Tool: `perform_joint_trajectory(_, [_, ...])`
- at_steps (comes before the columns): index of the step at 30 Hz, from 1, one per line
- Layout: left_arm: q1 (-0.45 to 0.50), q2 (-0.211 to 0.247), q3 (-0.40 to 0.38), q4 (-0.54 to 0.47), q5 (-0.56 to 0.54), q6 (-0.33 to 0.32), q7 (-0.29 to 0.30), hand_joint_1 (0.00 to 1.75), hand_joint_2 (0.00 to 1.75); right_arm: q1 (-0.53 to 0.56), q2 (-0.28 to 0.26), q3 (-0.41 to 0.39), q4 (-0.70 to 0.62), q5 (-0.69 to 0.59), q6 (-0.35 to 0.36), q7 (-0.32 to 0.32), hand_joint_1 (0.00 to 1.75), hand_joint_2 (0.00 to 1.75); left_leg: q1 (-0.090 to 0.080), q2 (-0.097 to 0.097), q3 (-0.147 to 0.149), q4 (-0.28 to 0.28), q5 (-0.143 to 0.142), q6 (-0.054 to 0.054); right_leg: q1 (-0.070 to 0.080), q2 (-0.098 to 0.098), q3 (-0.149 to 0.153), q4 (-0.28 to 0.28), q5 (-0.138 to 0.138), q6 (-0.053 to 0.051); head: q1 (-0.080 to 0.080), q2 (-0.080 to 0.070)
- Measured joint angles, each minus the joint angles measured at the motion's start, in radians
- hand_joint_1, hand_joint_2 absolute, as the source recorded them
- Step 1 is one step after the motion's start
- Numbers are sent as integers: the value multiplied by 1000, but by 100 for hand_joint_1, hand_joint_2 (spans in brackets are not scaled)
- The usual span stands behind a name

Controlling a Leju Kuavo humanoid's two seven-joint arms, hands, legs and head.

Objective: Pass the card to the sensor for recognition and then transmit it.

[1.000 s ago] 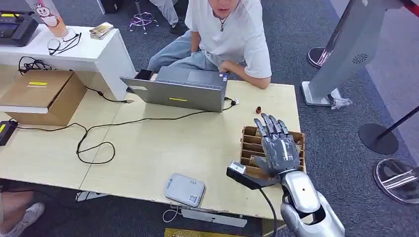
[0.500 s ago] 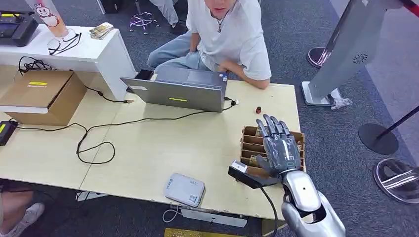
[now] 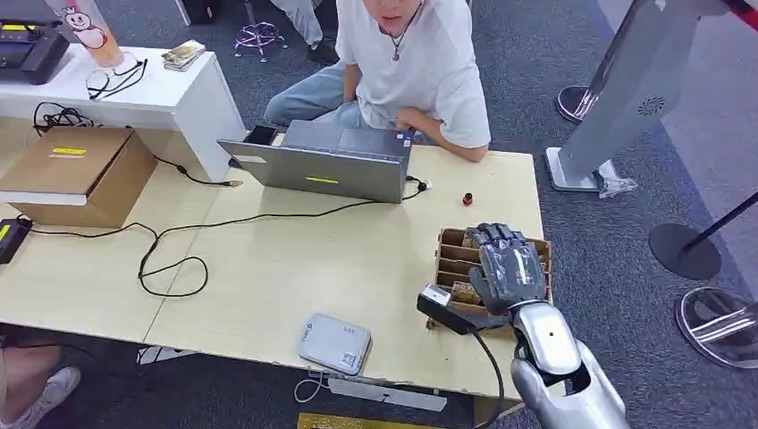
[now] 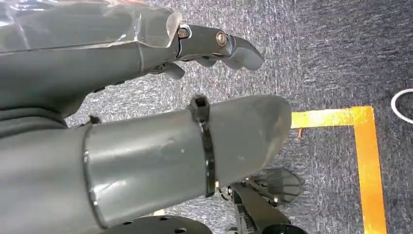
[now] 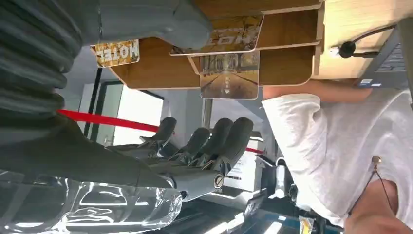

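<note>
A wooden card rack (image 3: 453, 251) stands near the table's right edge, and my right hand (image 3: 507, 268) hovers over it with its fingers bent down toward the far slots. In the right wrist view, picture cards (image 5: 229, 75) stick out of the rack (image 5: 292, 63). The thumb (image 5: 146, 19) lies close beside them and the dark fingers (image 5: 210, 140) are spread apart from it, with no card held. A flat grey sensor (image 3: 333, 344) lies at the table's front edge, left of that hand. My left hand (image 4: 170, 122) hangs over the carpet, fingers apart and holding nothing.
A person (image 3: 411, 63) sits at the far side behind a grey laptop (image 3: 326, 161). A black cable (image 3: 170, 259) loops across the table's left half beside a cardboard box (image 3: 80, 174). A small red object (image 3: 467, 198) lies behind the rack. A white stand (image 3: 626, 89) rises at the right.
My right hand's fingers, stretched out flat a second ago, have bent down over the rack, and the hand has shifted slightly right. The person has leaned a little.
</note>
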Motion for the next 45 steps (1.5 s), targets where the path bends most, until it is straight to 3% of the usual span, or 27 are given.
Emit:
perform_joint_trajectory(15, [-6, 0, 0, 0, -4, -1, 2, 0, 0, -7, 0, -4, 32, -11, 0, 0, 59, 175, 0, 0, 0, 0, 0, 0, 0, 0, 0, 0, 0, 0, 0, 0])
perform_joint_trajectory(23, [-7, 0, 0, 0, -6, -2, 12, 0, 0, -7, 0, -11, 42, -11, 0, 1, 66, 175, 0, 0, 0, 0, 0, 0, 0, 0, 0, 0, 0, 0, 0, 0])
perform_joint_trajectory(29, [-6, 1, 0, 0, -10, -2, 16, 0, 0, -7, 0, -22, 46, -11, 0, 2, 84, 175, 0, 0, 0, 0, 0, 0, 0, 0, 0, 0, 0, 0, 0, 0])
perform_joint_trajectory(30, [-7, 1, 0, 0, -10, -2, 17, 0, 0, -7, 0, -22, 46, -11, 0, 2, 110, 175, 0, 0, 0, 0, 0, 0, 0, 0, 0, 0, 0, 0, 0, 0])
perform_joint_trajectory(33, [-6, 1, 0, 0, -10, -2, 18, 0, 0, -7, 0, -22, 47, -11, 0, 3, 86, 175, 0, 0, 0, 0, 0, 0, 0, 0, 0, 0, 0, 0, 0, 0])
perform_joint_trajectory(45, [-6, 2, 0, 0, -10, -4, 23, 0, 0, -3, 0, -25, 48, -11, 0, 3, 77, 175, 0, 0, 0, 0, 0, 0, 0, 0, 0, 0, 0, 0, 0, 0])
